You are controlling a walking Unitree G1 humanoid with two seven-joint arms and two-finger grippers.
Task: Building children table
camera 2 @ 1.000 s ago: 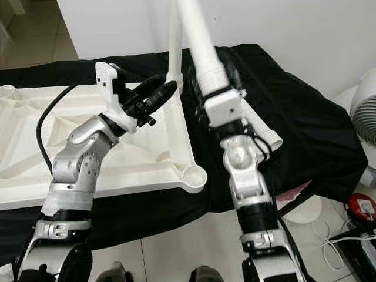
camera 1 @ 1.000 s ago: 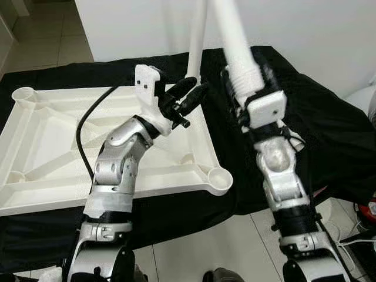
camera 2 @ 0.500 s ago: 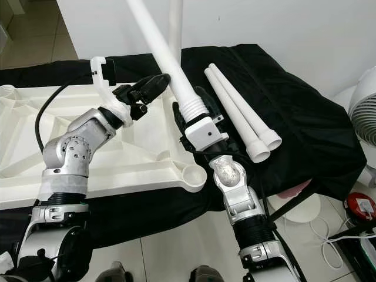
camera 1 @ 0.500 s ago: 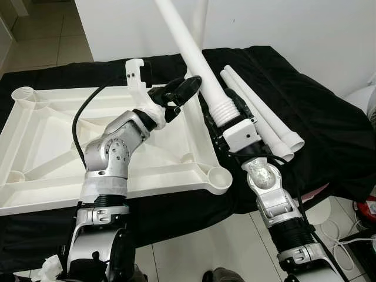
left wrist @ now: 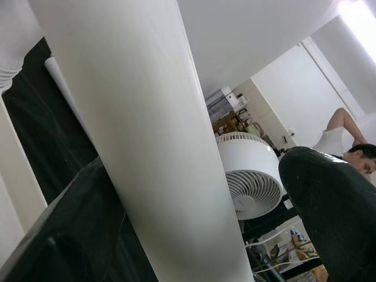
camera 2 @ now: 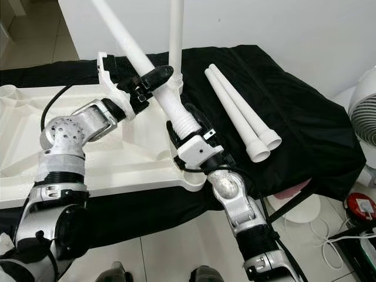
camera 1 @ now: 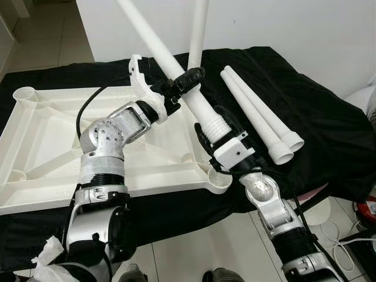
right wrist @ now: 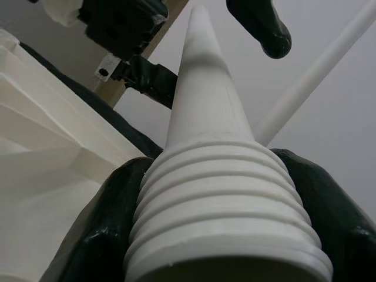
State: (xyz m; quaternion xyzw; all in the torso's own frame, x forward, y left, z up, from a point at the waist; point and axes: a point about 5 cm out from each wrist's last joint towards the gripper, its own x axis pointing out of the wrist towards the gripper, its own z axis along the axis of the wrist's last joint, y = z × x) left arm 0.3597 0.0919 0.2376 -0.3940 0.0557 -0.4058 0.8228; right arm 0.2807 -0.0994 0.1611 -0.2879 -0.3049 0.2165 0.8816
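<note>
- Left eye view: we see the inverted white tabletop [camera 1: 35, 147] lying on a black cloth [camera 1: 329, 135], with its ribbed underside and corner sockets facing up.
- One leg [camera 1: 198, 35] is already standing upright in the far right corner of the tabletop.
- Two spare legs [camera 1: 258, 114] lie side by side on the cloth to the right of the tabletop, apart from both grippers.
- We hold the working leg [camera 1: 176, 73] tilted, its ribbed threaded end low and just above the near right socket [camera 1: 218, 179], its plain end rising up and to the left.
- The right gripper [camera 1: 218, 138] is clenched around the leg at the threaded collar; the right wrist view confirms both fingers [right wrist: 111, 217] pressed against the ribs.
- The left gripper [camera 1: 185, 79] meets the shaft higher up, with fingers on both sides of it; we cannot tell whether it is clamped or merely guiding.
- We judge the leg to be a hollow, stiff, light plastic tube with a smooth, slippery shaft.
- We judge the ribbed collar the securest hold, but it must be freed before the thread can enter the socket.
- We recommend steadying the upper shaft while aligning the end squarely, since a tilted start risks cross-threading.
</note>
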